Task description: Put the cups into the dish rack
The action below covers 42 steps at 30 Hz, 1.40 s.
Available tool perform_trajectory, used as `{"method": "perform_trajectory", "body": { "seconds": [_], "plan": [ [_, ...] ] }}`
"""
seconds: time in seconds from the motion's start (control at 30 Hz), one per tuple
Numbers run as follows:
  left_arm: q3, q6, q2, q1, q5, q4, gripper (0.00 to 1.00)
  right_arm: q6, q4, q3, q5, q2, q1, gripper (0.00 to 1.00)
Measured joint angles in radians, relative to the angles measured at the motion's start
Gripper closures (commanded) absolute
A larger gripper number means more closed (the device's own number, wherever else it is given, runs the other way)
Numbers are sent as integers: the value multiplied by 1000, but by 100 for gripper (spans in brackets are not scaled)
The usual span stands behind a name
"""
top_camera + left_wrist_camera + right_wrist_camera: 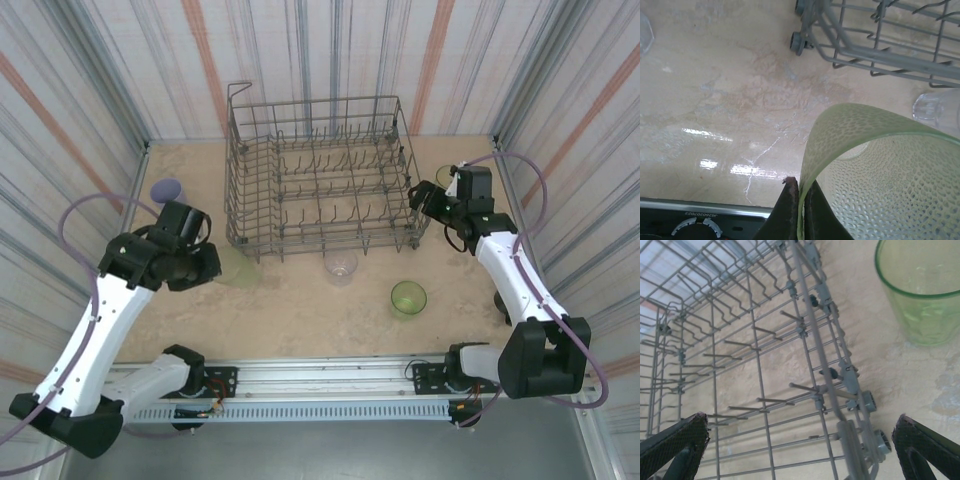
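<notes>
**Two claws beside the dish rack, one cup gripped**

Overhead view: the dish rack (240, 200) stands at the back of the desk (300, 310). The left claw (205, 265) sits off the rack's near-left corner, clenched on a yellow-green cup (236, 268) that projects from it toward the rack. Left wrist view: the left claw (799, 187) pinches the wall of this cup (880, 175) at the rim, one finger inside and one outside. The rack's wheeled corner (880, 55) lies beyond. Whether the cup rests on the desk cannot be told.

The right claw (420, 195) is spread wide and grips nothing, just beside the rack's right end. Right wrist view: the rack's side wall (805, 330) lies between the parted fingers of the right claw (802, 437), and a green cup (922, 290) stands upright just outside the rack.

On the desk, apart from both claws, stand a clear cup (341, 266), a second green cup (408, 298) and a lavender cup (167, 189).
</notes>
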<state>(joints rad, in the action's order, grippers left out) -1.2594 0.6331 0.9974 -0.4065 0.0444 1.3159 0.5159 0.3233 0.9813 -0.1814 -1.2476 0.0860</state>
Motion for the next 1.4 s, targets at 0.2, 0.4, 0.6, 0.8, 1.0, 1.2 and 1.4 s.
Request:
{"method": "perform_trajectory", "body": {
  "seconds": [0.2,0.4,0.6,0.8,1.0,1.2,1.4],
  "plan": [
    [-117,-53,74,0,2,34,100,-1,18,25,0,-9,28,1],
    [-278,-100,114,0,13,62,100,1,21,27,0,-9,29,1],
    [-475,-166,226,0,16,53,100,8,26,67,-4,-30,56,1],
    [-565,-232,334,2,11,21,100,8,26,113,-6,-52,79,1],
    [-609,-284,427,66,-64,-35,100,8,24,148,-14,-90,88,1],
    [-653,-320,526,141,-185,-103,100,35,-26,158,-52,-132,101,1],
    [-733,-342,663,174,-320,-169,100,70,-99,180,-82,-186,117,1]
  ]
}}
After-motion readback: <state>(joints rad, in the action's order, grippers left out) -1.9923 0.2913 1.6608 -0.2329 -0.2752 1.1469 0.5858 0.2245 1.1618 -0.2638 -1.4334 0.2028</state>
